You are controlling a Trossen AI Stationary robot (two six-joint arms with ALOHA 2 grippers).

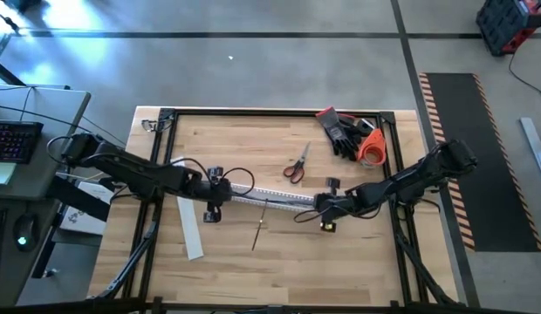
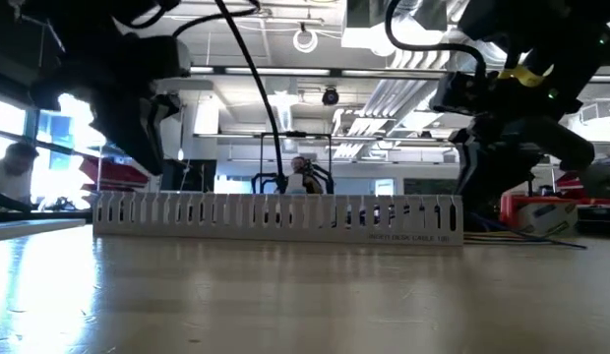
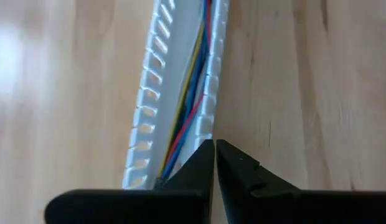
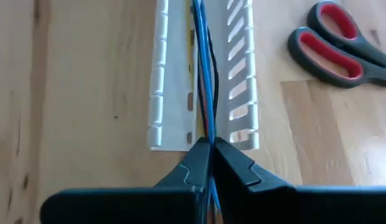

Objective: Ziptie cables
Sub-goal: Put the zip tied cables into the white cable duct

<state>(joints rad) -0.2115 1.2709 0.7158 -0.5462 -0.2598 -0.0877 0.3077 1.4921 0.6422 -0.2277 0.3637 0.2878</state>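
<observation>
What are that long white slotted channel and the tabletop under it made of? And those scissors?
The white comb-slotted duct looks like matte moulded plastic, with thin, even slotted walls. The pale tabletop looks like smooth-finished wood, showing grain and plank seams. The scissors with red-and-grey handles seem to have plastic or rubbery grips; their blades are too small to judge.

A grey polished concrete floor [image 1: 253,61] surrounded the light wooden table [image 1: 253,270]. A dark desk with a keyboard [image 1: 13,139] stood left; a hazard-striped black mat [image 1: 480,157] lay right. Beyond, ceiling lamps [image 2: 305,39] and bright windows [image 2: 59,138] lit the hall.
</observation>
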